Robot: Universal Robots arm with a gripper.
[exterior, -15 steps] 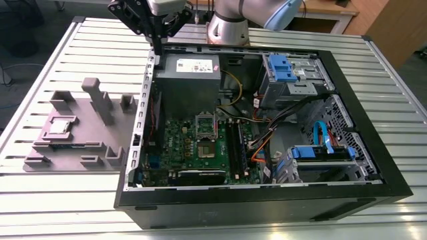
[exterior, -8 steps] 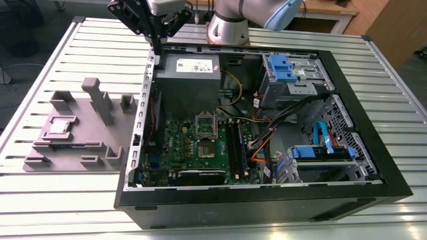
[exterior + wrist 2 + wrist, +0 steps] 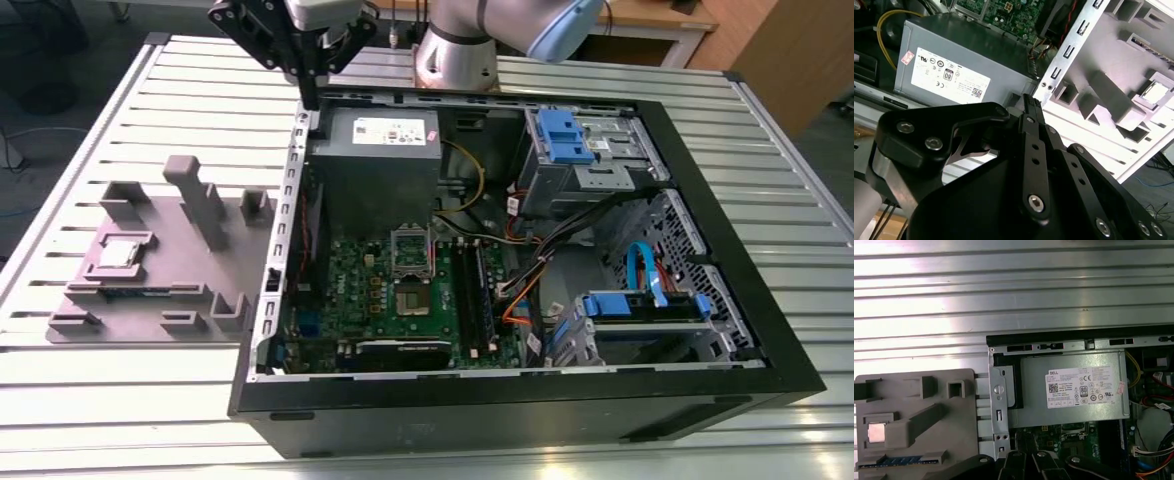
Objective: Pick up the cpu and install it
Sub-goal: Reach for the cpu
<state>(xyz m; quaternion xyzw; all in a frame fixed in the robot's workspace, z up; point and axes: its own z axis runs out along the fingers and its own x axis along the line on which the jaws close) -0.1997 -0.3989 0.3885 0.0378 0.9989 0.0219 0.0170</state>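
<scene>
Cpu [image 3: 120, 251] sits in the grey tray [image 3: 134, 318], exterior view's left. Gripper [image 3: 310, 92] hangs upper left there, fingers [image 3: 1032, 107] pressed together, empty. Exterior view takes in the whole open case [image 3: 534, 405].

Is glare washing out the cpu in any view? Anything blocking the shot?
Exterior view: cpu evenly lit, edges clear; table glares in strips. First wrist view: cpu blown out near white, table glaring hard. Second wrist view: cpu bright with glare; the dark pincer blocks much of the frame.
</scene>
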